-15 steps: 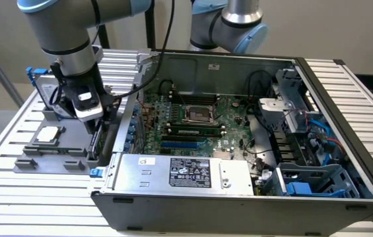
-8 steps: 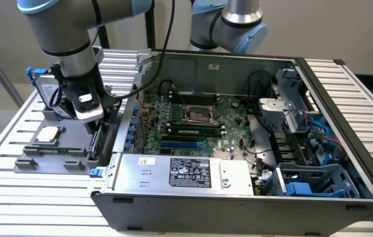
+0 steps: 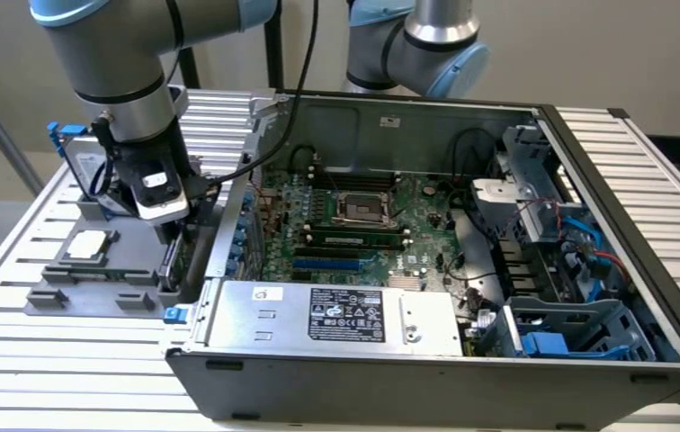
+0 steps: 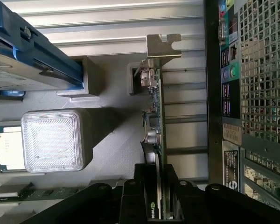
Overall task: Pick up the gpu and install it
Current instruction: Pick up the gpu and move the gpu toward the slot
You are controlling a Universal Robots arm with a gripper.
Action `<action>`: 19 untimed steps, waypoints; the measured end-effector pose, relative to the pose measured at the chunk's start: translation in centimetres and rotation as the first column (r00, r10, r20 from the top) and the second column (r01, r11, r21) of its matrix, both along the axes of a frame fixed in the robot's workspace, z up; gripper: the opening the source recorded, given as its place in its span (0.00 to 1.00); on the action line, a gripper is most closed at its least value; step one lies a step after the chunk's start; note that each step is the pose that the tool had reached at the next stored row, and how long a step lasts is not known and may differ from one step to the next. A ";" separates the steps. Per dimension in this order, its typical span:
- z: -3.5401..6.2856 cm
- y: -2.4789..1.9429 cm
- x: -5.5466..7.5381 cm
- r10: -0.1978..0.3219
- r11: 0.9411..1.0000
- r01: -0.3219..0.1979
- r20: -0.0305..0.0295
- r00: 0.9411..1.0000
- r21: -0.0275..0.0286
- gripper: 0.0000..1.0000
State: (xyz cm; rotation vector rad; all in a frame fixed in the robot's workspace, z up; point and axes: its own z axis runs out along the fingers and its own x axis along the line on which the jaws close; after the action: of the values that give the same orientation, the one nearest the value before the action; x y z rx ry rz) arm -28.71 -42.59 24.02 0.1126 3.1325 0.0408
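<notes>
Gripper (image 4: pixel 158 191) down low on the exterior view's left, just outside the computer case (image 3: pixel 376 369), straddling the top edge of the gpu (image 4: pixel 156 121). Can't tell from either view whether clamped on the card or just hanging around it, so not calling that one.

Gpu-wise: standing on edge in its slot in the grey holder (image 3: pixel 136 301), silver bracket (image 4: pixel 163 46) at the end away from the gripper. Green board side turned toward the case's rear panel (image 4: pixel 228 74), just beside it but apart. Little caps and chips poking out the other way. Not in the machine yet.

Tips for this bit, only a guess from the look of things:
- Grab near the middle of the top edge, on bare board and black face, not on those small parts.
- Stay square to the card to avoid levering it against the holder slot.
- Squeeze gently. Thin board, probably bendy.
- Mind the rear panel on one side and the hard drive (image 4: pixel 9 70) in its blue frame on the other. Near, but not touching.
</notes>
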 end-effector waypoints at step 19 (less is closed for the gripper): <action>0.00 0.00 -0.5 0.062 0.998 -0.062 0.000 0.998 0.000 0.27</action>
State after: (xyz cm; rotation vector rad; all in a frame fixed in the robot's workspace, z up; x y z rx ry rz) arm -29.23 -42.59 24.02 0.0154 3.1353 0.0410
